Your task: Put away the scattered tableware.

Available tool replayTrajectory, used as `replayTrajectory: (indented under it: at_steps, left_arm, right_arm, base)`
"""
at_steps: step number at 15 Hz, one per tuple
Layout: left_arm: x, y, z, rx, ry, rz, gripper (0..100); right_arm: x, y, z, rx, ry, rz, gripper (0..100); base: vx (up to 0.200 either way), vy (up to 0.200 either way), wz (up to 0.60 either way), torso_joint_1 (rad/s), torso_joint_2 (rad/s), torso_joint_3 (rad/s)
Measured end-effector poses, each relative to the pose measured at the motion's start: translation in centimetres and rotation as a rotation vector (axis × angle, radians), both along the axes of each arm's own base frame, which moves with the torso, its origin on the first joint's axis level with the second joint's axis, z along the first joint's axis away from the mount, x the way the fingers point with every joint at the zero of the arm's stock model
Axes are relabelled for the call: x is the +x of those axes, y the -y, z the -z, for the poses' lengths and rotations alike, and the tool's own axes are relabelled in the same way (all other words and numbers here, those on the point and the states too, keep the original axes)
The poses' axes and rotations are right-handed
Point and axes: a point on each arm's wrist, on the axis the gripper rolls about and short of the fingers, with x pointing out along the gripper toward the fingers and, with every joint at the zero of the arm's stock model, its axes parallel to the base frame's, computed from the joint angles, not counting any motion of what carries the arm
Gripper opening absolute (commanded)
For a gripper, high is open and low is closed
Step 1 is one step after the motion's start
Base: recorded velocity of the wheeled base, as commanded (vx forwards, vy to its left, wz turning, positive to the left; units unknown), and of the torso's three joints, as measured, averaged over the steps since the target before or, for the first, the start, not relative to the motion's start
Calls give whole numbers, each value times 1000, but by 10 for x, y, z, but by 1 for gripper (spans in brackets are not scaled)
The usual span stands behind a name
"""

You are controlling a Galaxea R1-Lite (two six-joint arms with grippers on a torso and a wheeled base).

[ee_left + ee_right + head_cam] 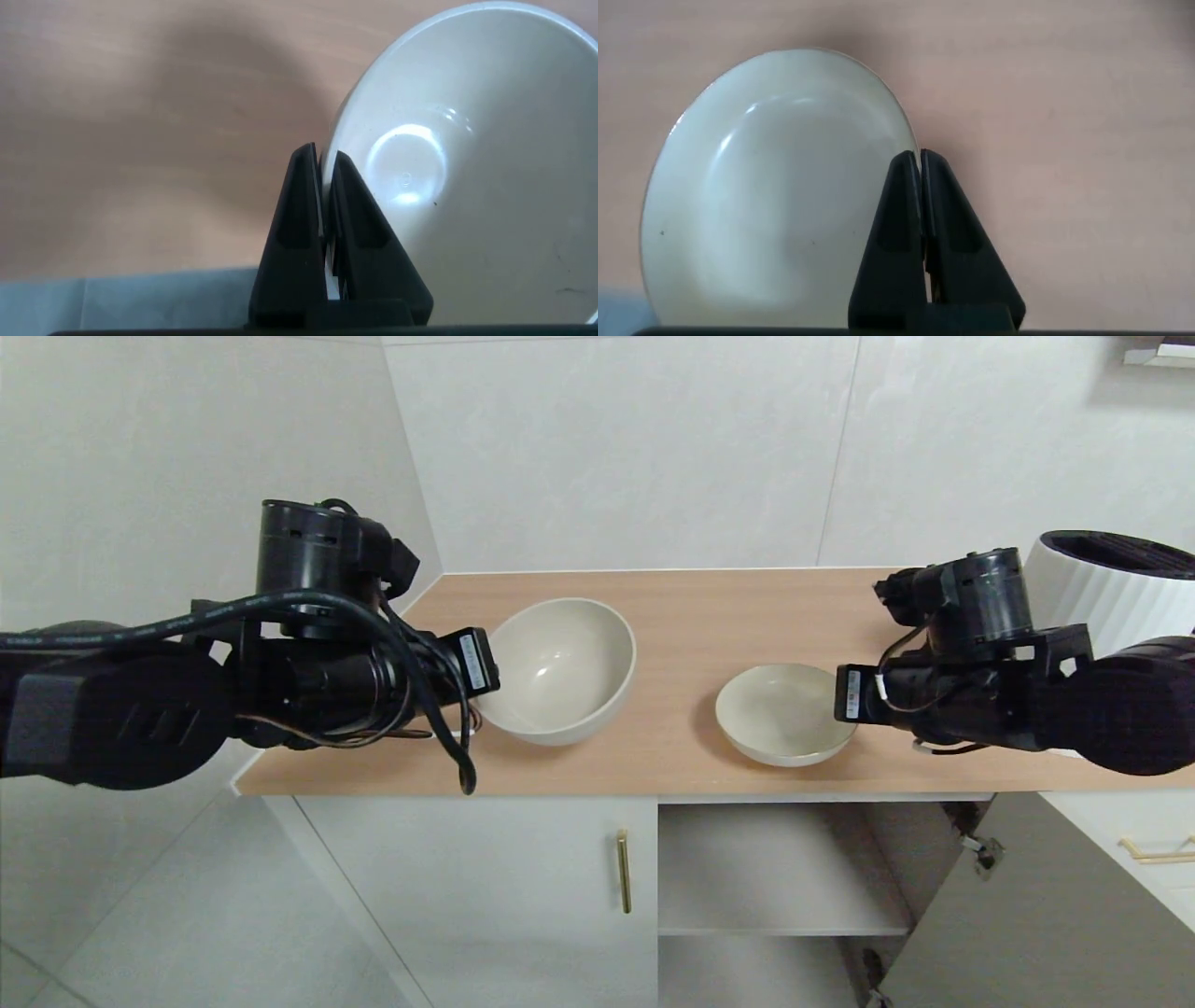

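**Both claws pinched on bowl rims**

Nearest, under the bench's front edge: an open cupboard (775,868) with a shelf (780,926) inside. Up on the bench (709,607), close to the front edge and toward the left end: left claw (324,149) nipped shut on the rim of the big bowl (560,672), the bowl tilted, inside gleaming. Over to the right, also near the front edge: right claw (920,154) squeezed closed on the rim of the small bowl (780,714), tilted a little. Bowls apart, wood between. Farther back at the right end: a white ribbed pot (1111,588).
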Motion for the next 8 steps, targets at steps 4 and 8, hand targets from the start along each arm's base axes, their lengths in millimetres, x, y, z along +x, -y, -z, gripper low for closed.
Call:
replayTrajectory:
  at_steps: [4, 8]
  left_arm:
    - [-27, -5, -6, 4, 13, 27, 0]
    - [-50, -11, -7, 3, 16, 40, 0]
  right_arm:
    - [-30, 9, -10, 21, -36, -68, 0]
    - [-60, 14, -12, 4, -95, -99, 0]
  base:
    - [0, 0, 0, 0, 0, 0]
    - [0, 0, 0, 0, 0, 0]
